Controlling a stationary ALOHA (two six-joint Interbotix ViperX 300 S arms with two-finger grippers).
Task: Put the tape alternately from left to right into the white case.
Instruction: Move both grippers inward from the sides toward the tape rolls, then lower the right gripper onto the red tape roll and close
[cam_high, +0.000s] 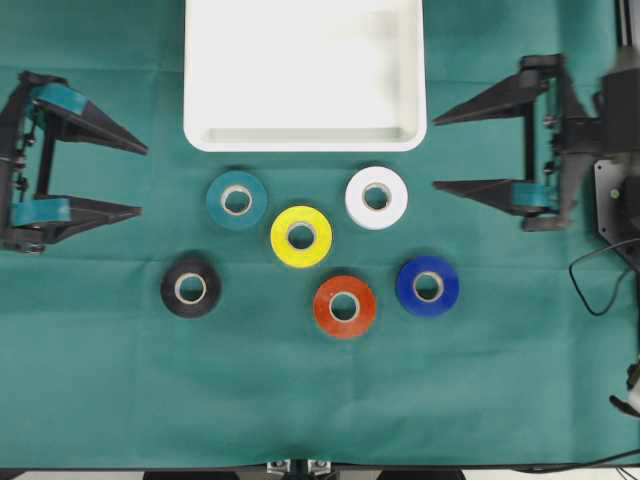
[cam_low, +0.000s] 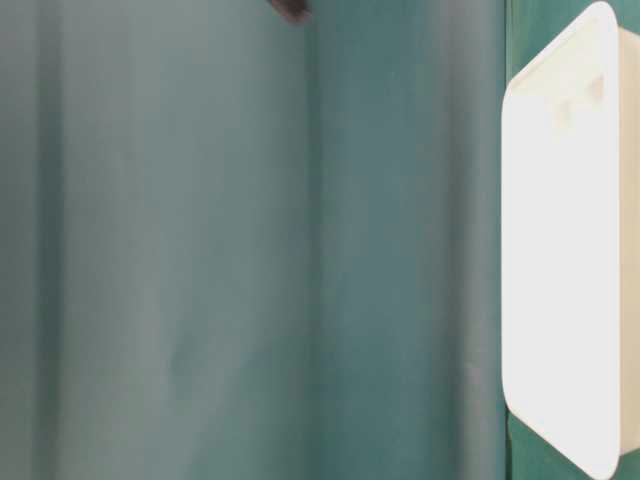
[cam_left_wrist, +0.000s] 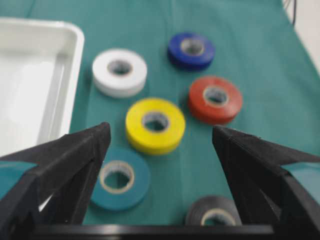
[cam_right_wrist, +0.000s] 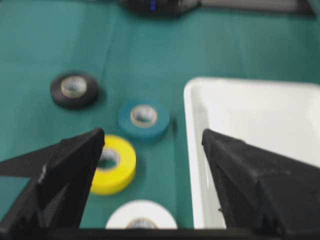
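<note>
Overhead exterior: white case (cam_high: 305, 138) holds nothing; 6 tape rolls (cam_high: 301, 236) lie outside; both claws gape, gripping nothing

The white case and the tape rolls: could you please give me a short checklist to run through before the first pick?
1. White case holds no rolls: ok.
2. All six rolls lie flat on the green cloth, apart from one another: teal, yellow, white, black, red, blue: ok.
3. Left gripper open, holding nothing: ok.
4. Right gripper open, holding nothing: ok.
5. Either gripper lined up over a roll: not ok, both sit at the sides.
</note>
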